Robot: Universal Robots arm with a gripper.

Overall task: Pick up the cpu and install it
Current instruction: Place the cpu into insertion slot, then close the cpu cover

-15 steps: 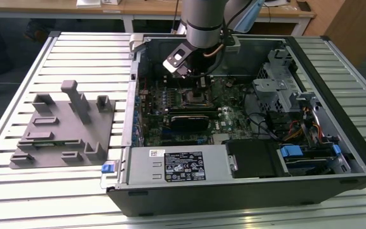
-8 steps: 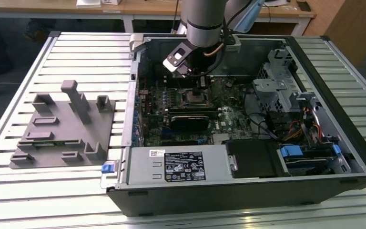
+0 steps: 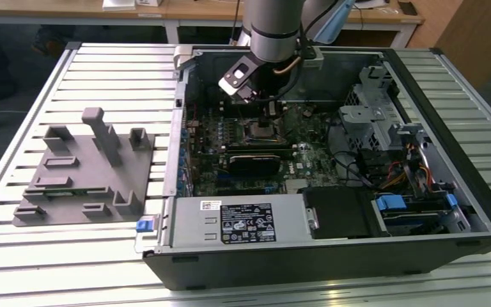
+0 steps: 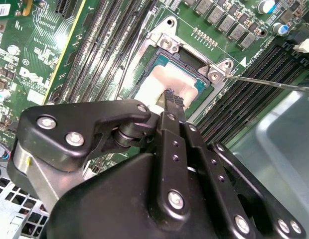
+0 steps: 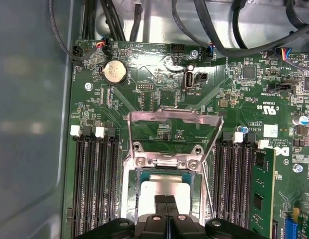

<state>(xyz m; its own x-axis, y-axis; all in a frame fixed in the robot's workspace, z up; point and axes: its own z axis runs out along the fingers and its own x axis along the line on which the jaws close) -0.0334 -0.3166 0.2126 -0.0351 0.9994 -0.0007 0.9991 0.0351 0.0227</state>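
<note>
Closest to the lens in both wrist views, the gripper (image 5: pixel 166 203) has its two black fingers pressed together, only a thin seam between them. The tip stands over the cpu (image 5: pixel 155 186); whether it touches the metal cannot be told. The cpu lies flat in the socket (image 4: pixel 167 44), pale top up. The second wrist view looks along the black linkage and shows the tip over the near edge of the chip, with a thin lever wire (image 4: pixel 274 82) reaching out beside the socket. The first wrist view looks straight down and adds what lies beyond: the load plate (image 5: pixel 169 119) swung open past the chip, memory slots (image 5: pixel 92 184) on either side, and a coin battery (image 5: pixel 115 71) farther off on the green board. The exterior view shows the arm (image 3: pixel 271 32) reaching down into the open computer case (image 3: pixel 475 192) on a slatted table (image 3: pixel 23 96), with a grey fixture block (image 3: pixel 84 173) outside the case toward the exterior view's left.
</note>
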